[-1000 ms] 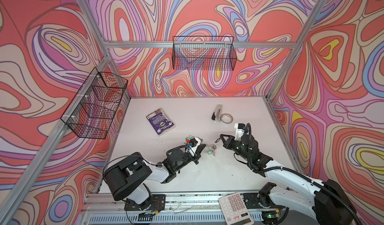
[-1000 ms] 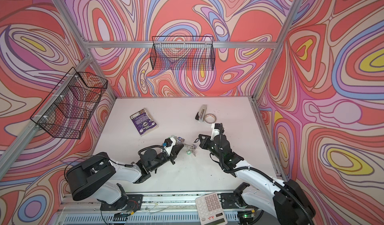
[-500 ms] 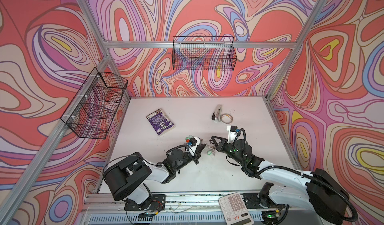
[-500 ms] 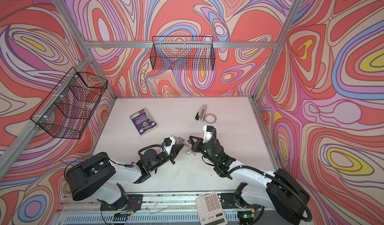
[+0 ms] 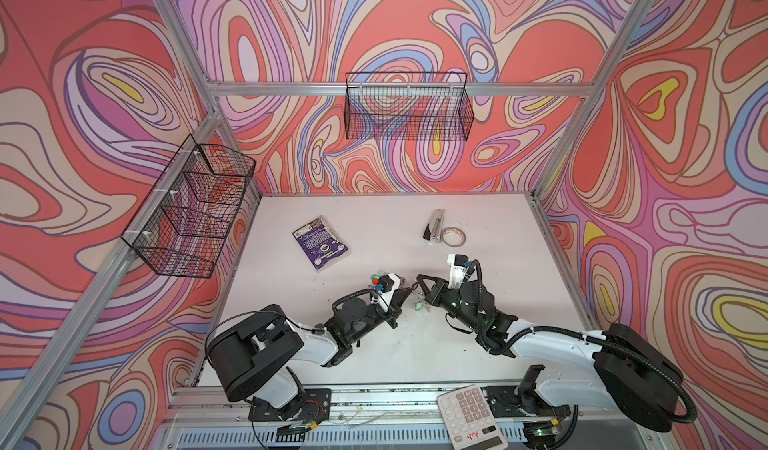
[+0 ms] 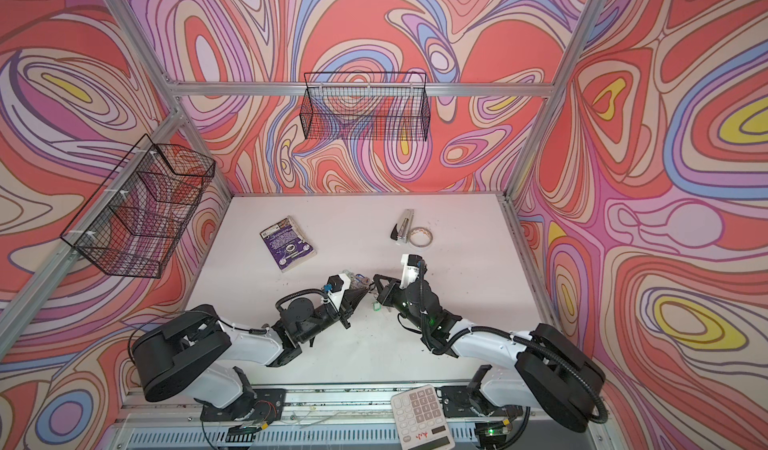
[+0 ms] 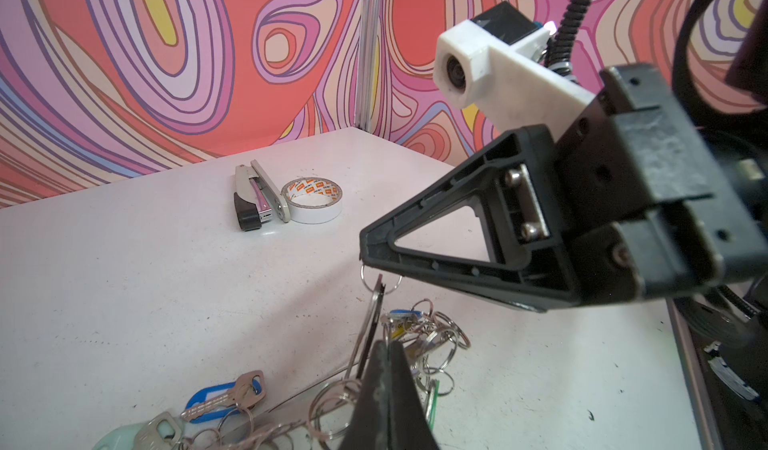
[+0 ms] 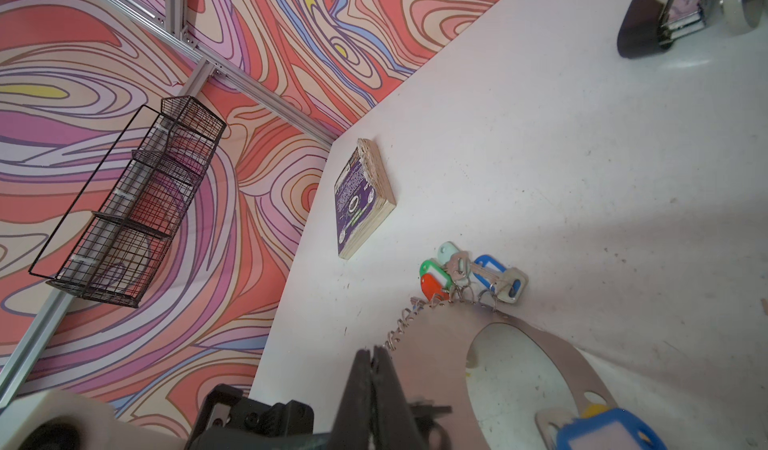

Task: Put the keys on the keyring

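The keyring [image 8: 444,344], a flat grey oval plate with a big opening, is lifted off the table at mid-front. Small rings and red, green and blue tagged keys [image 8: 434,279] line its edge. In the left wrist view the keyring [image 7: 370,331] shows edge-on. My left gripper [image 7: 387,346] [image 5: 410,290] is shut on its rim. My right gripper [image 8: 373,350] [image 5: 418,279] is shut, tips holding a small loose ring [image 7: 363,278] at the plate's far edge. The keys are in my view.
A purple book [image 5: 321,244] lies at mid-left of the table. A stapler [image 5: 434,225] and a tape roll [image 5: 453,235] sit at the back right. A calculator [image 5: 471,416] rests on the front rail. Wire baskets [image 5: 191,206] [image 5: 409,111] hang on the walls.
My right arm has swung left until its shut tips meet the left gripper at the plate. The left arm has stayed in place.
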You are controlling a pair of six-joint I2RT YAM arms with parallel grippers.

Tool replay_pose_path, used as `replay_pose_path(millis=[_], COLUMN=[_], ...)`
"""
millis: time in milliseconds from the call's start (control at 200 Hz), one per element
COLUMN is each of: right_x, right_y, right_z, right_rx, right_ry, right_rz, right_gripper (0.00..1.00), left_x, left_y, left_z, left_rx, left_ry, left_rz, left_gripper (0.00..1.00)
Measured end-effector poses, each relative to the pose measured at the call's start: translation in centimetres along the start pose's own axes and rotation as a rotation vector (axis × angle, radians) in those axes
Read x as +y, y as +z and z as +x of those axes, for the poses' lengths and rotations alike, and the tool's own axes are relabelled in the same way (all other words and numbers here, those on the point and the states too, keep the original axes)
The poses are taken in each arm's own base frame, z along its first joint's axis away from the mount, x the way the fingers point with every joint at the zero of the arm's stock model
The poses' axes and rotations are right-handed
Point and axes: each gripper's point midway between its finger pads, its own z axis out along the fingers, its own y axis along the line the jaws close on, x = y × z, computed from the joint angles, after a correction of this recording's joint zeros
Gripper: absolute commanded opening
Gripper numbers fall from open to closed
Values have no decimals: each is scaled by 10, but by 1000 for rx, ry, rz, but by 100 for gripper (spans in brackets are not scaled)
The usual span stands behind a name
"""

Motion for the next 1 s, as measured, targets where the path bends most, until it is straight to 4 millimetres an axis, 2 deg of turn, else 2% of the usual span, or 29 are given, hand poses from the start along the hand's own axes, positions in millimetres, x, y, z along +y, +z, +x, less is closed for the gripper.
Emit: replay_pose_path(millis=[1002], right_x=[7], right_y=[4], right_z=[8], right_rx=[15], right_ry=[19], right_rz=[-9], right_gripper=[0], left_x=[2], left_y=[0], left_z=[0], left_rx=[-3], left_ry=[-28], left_rz=[-19], left_gripper=[0])
